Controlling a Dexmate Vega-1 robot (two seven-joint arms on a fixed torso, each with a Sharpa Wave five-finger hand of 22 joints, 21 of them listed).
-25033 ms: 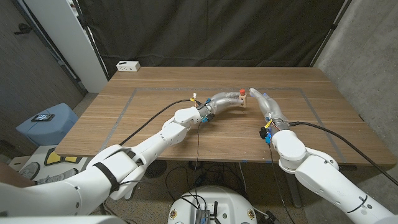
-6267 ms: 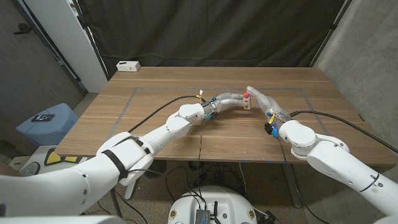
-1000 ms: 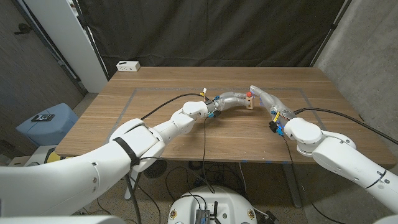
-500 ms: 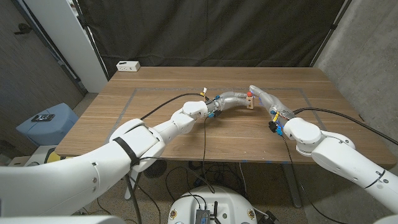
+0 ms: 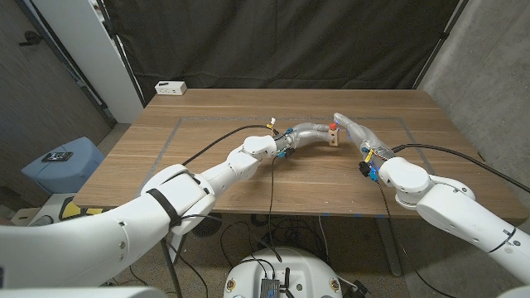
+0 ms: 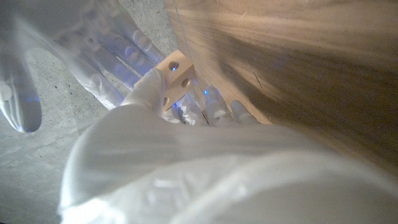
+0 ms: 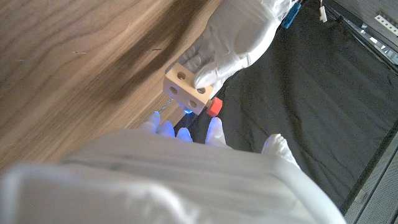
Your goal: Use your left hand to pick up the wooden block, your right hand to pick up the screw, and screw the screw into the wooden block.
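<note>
My left hand (image 5: 305, 132) holds the pale wooden block (image 5: 333, 137) above the table's far middle. In the right wrist view the left hand (image 7: 238, 36) grips the block (image 7: 186, 88) from above, and two round holes show on its face. The red screw (image 5: 333, 126) sticks out of the block's top, and its red head (image 7: 214, 106) shows in the right wrist view too. My right hand (image 5: 351, 132) reaches in from the right with its fingers spread and the thumb apart. Its fingertips (image 7: 214, 127) are at the screw head. In the left wrist view the block (image 6: 176, 77) sits between my left hand (image 6: 152, 93) and the right hand (image 6: 93, 43).
A white box (image 5: 171, 87) lies at the table's far left corner. Grey tape lines (image 5: 170, 141) frame the work area on the wooden table (image 5: 248, 178). Cables run from both wrists over the table's near edge. A black curtain hangs behind.
Over the last second my left elbow has sunk a little. Compared with 25 s ago, both hands and the block sit slightly further right.
</note>
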